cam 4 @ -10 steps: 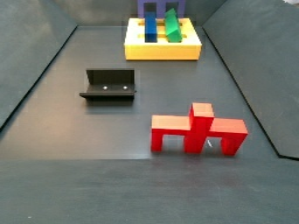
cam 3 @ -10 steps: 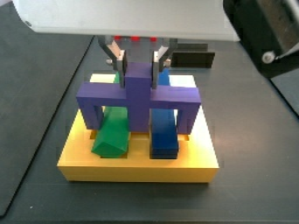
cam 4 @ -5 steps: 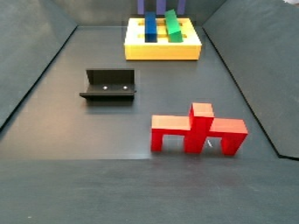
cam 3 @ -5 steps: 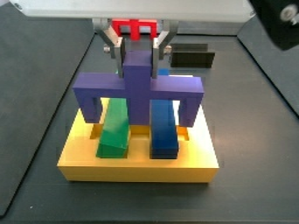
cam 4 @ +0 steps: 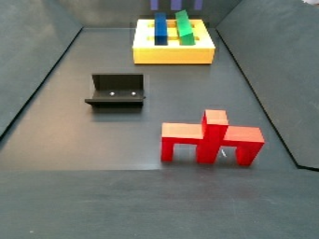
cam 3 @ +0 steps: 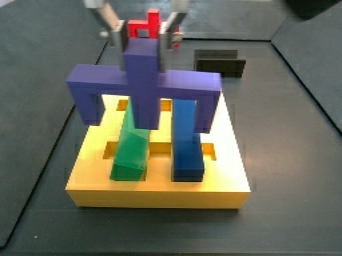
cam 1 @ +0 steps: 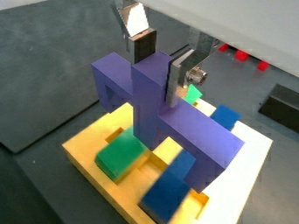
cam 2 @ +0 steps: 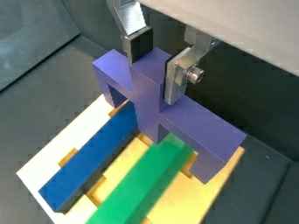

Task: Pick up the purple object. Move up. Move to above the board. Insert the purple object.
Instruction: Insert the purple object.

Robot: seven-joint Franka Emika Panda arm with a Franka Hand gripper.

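Board [cam 3: 158, 188] is the reference: big yellow slotted block at the far end of the floor in a side view [cam 4: 173, 53]. Both wrist views show it too [cam 1: 93, 155] [cam 2: 70, 150].

Purple object [cam 3: 142, 88] is directly above the board, upright, legs pointing down; in this side view the legs look clear of the board top, can't tell for sure. Both wrist views show crossbar and stem [cam 1: 176, 122] [cam 2: 149, 96]. In the far side view only a sliver of purple [cam 4: 159, 5] shows at the frame edge above the board.

Gripper [cam 1: 162, 57] is above the board, jaws clamped on the stem of the purple object, one finger on each side; same grip visible here [cam 2: 156, 58].

Blue block [cam 3: 187, 138] and green block [cam 3: 131, 144] lie side by side on the board under the crossbar.

Red piece [cam 4: 210, 138] stands well away from the board.

Fixture [cam 4: 116, 91] sits between red piece and board, off to one side.
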